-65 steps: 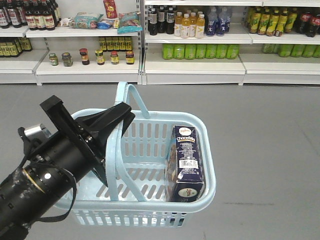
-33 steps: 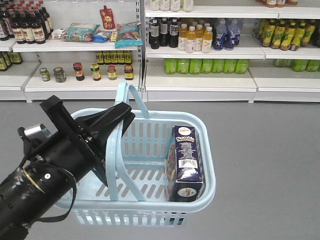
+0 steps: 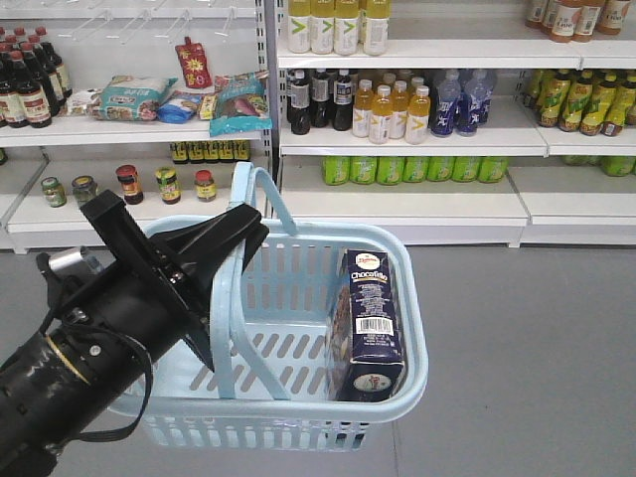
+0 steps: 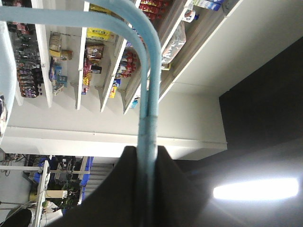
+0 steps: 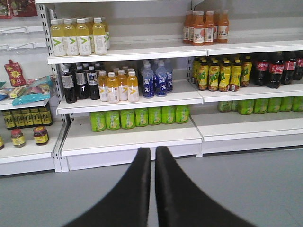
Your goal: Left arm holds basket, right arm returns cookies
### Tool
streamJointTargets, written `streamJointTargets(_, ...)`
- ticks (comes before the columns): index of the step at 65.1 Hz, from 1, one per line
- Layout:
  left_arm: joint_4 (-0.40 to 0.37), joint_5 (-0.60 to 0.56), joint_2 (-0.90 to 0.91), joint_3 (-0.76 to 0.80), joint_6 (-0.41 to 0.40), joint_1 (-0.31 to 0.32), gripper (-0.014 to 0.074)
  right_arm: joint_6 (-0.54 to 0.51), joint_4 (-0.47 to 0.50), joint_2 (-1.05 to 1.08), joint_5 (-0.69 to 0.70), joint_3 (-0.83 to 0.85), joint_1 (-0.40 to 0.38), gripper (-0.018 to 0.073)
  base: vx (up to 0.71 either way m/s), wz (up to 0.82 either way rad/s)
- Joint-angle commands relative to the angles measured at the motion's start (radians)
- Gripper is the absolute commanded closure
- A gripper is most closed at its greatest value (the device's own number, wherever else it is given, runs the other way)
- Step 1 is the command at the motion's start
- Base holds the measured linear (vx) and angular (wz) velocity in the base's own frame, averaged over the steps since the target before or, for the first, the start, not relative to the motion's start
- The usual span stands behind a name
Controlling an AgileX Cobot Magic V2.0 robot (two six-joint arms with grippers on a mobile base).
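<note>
A store aisle seen from the robot's front camera. The left arm (image 3: 84,353), a black cylinder with thin cables and a silver knob, reaches up from the lower left corner. Its flat, pointed left claw (image 3: 243,227) is clamped on one hoop handle (image 3: 225,318) of a light blue basket (image 3: 418,328) with slotted sides. The other handle (image 3: 270,194) stands just behind the claw. In the left wrist view, the two dark fingers (image 4: 173,189) press against either side of the pale blue handle strip, which runs up between them and curves away to the left. Inside the basket, against its right wall, the cookies (image 3: 366,318) stand as a tall dark navy box, leaning a little, with white "Choco" lettering and a barcode facing up. The rest of the basket floor is bare. Grey floor (image 3: 527,348) shows around the basket. Behind it, white shelves (image 3: 397,204) carry rows of green bottles (image 3: 412,169), yellow and dark drink bottles, small jars (image 3: 164,184) and bagged snacks (image 3: 238,104). The right arm itself is out of sight. The right wrist view shows only the right claw (image 5: 152,151), its two black fingers drawn together with a thin slit between them and nothing gripped, pointing towards the drinks shelves above the grey floor.
</note>
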State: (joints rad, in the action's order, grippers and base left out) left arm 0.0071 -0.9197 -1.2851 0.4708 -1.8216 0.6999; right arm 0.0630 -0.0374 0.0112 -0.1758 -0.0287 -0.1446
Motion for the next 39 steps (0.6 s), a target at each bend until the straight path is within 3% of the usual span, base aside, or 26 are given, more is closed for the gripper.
streamJointTargets(1, -0.007, -0.138, 0.032, 0.03, -0.005, 0.008, 0.0599, -0.005, -0.006, 0.009, 0.072, -0.016, -0.004, 0.0566, 0.52, -0.04)
streamJointTargets(39, -0.007, -0.138, 0.032, 0.03, -0.005, 0.008, 0.0599, -0.005, -0.006, 0.009, 0.072, -0.016, -0.004, 0.0566, 0.51, -0.02)
